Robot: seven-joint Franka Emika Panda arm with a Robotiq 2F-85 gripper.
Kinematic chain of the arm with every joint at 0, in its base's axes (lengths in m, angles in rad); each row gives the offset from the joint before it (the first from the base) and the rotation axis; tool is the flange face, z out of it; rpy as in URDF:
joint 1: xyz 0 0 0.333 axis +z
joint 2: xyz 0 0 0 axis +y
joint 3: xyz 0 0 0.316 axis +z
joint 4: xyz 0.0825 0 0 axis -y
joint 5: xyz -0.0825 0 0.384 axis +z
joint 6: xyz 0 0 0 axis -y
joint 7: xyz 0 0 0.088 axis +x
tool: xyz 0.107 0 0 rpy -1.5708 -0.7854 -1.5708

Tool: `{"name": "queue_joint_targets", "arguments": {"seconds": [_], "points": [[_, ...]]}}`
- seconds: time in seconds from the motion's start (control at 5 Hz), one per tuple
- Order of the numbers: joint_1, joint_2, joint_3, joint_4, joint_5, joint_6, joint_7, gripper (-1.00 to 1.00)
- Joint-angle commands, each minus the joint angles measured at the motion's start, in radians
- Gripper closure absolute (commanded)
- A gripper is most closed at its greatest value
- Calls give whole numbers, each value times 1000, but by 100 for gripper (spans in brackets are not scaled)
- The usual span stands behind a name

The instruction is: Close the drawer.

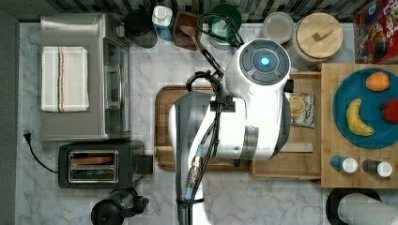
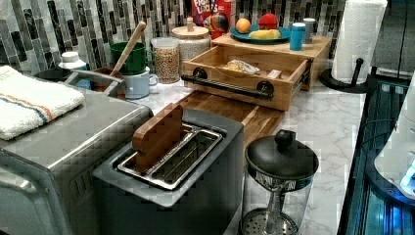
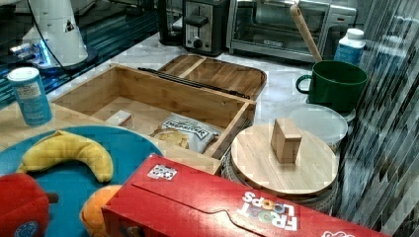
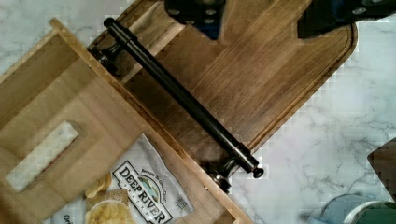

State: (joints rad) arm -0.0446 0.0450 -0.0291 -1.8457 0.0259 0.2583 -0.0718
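The light-wood drawer (image 4: 70, 107) stands pulled out of the butcher-block slab (image 2: 274, 46), and its front edge reaches over the darker walnut tray (image 4: 261, 79). A long black bar handle (image 4: 182, 95) runs across the drawer front (image 2: 235, 93). A chip bag (image 4: 140, 191) and a small pale block (image 4: 39, 154) lie inside. My gripper (image 4: 259, 16) hangs open above the tray, on the handle side of the drawer, with nothing between its fingers (image 4: 194, 14). In the top view my arm (image 1: 253, 108) covers most of the drawer (image 1: 305, 159).
A toaster (image 1: 101, 164) and toaster oven (image 1: 80, 77) stand at the top view's left, with a French press (image 1: 117, 208) near them. Mugs, jars (image 1: 317, 35) and a cereal box (image 1: 375, 30) line the back. A blue plate (image 1: 345, 93) of fruit sits on the slab.
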Motion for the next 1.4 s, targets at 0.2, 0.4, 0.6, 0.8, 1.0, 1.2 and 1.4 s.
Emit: {"name": "queue_joint_targets", "arguments": {"seconds": [0.2, 0.4, 0.6, 0.8, 1.0, 1.2, 1.4], "points": [[-6, 2, 0, 0, 1, 2, -13, 100], [-12, 2, 6, 0, 1, 2, -13, 100], [8, -21, 19, -31, -10, -26, -190, -100], [19, -100, 37, -157, 35, 78, -357, -100], [39, -91, 50, -162, 58, 72, -417, -100], [48, -90, 71, -216, 82, 137, -482, 81], [64, -55, 99, -211, 1, 123, -448, 100]]}}
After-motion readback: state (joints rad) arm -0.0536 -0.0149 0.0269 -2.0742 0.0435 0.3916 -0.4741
